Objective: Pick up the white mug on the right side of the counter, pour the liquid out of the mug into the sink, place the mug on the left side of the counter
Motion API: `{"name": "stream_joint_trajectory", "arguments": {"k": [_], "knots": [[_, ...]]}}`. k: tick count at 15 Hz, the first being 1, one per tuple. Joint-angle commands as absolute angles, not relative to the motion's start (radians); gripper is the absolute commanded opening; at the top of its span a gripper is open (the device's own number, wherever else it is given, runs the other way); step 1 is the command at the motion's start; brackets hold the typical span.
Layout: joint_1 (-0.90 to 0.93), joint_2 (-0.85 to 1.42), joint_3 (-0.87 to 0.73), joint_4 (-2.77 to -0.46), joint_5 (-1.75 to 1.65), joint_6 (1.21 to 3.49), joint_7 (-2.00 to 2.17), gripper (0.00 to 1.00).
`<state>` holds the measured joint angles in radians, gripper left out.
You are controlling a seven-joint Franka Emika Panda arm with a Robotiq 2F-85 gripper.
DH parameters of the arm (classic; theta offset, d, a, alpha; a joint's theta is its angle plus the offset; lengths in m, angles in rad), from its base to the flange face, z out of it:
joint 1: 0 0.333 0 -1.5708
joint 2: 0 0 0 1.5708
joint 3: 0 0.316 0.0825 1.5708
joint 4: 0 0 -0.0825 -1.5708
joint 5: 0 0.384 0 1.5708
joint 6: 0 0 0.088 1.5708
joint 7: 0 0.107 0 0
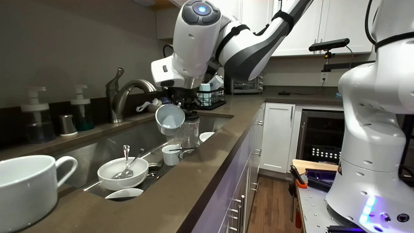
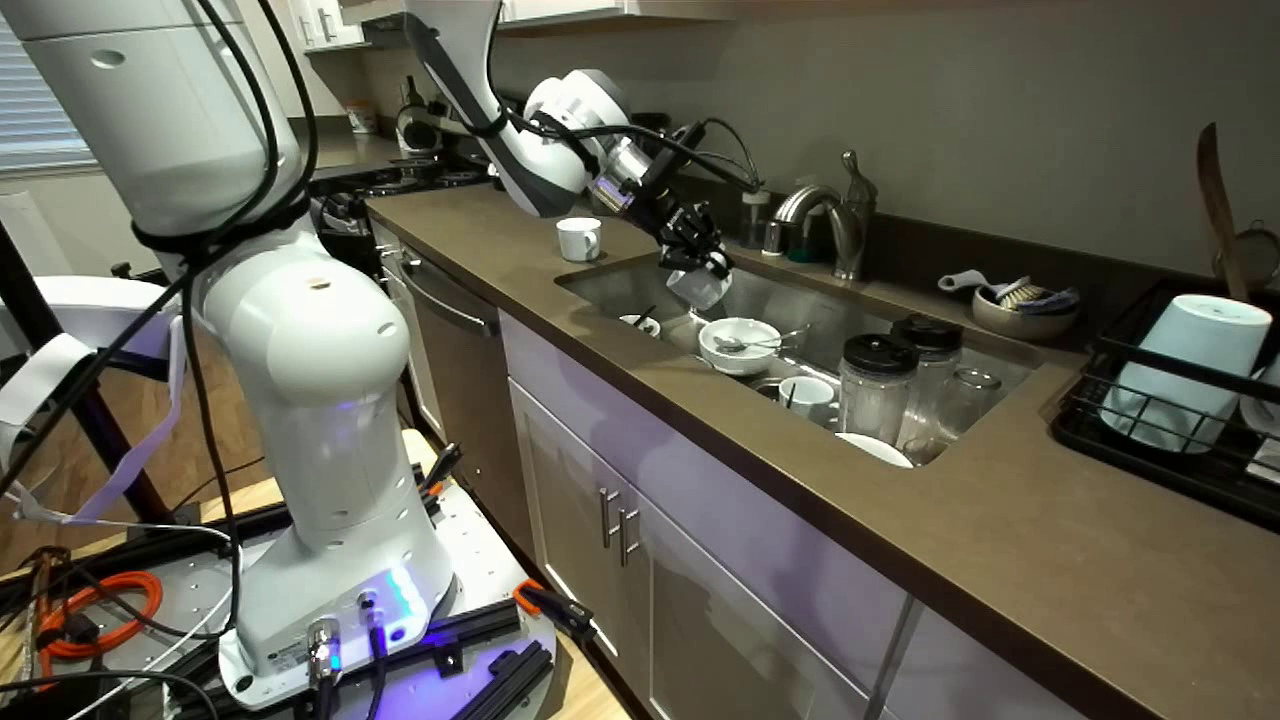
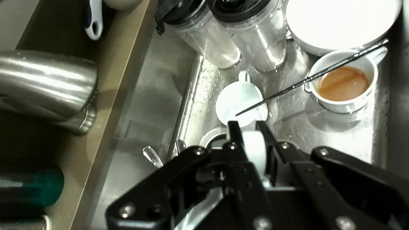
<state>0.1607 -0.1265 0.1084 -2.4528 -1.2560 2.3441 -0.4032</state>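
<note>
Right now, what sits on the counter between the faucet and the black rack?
A bowl with a white handle sticking out stands there; both exterior views show it.

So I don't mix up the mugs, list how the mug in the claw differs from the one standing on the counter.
The held mug is tilted; the other mug stands upright. The held mug hangs over the sink, gripped by the claw; the other mug rests on the counter, ungripped. Both look white.

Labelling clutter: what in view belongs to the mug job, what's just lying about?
Job: gripper, tilted white mug it grips, sink, counter.
Lying about: standing white mug on counter; white bowl, mug of brown liquid, black-lidded jars in sink; pump dispensers; dish rack.
</note>
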Motion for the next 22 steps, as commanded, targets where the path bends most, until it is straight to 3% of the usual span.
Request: {"name": "stream_joint_trajectory", "arguments": {"k": [1, 16, 17, 22], "knots": [[0.178, -0.188, 0.115, -2.488, -1.158, 2.415, -0.494, 0.05], [0.234, -0.183, 0.152, -2.393, -0.696, 2.452, -0.495, 0.05], [0.228, -0.182, 0.156, -2.411, -0.726, 2.452, -0.508, 0.16], [0.227, -0.182, 0.157, -2.407, -0.709, 2.452, -0.505, 0.16]]}}
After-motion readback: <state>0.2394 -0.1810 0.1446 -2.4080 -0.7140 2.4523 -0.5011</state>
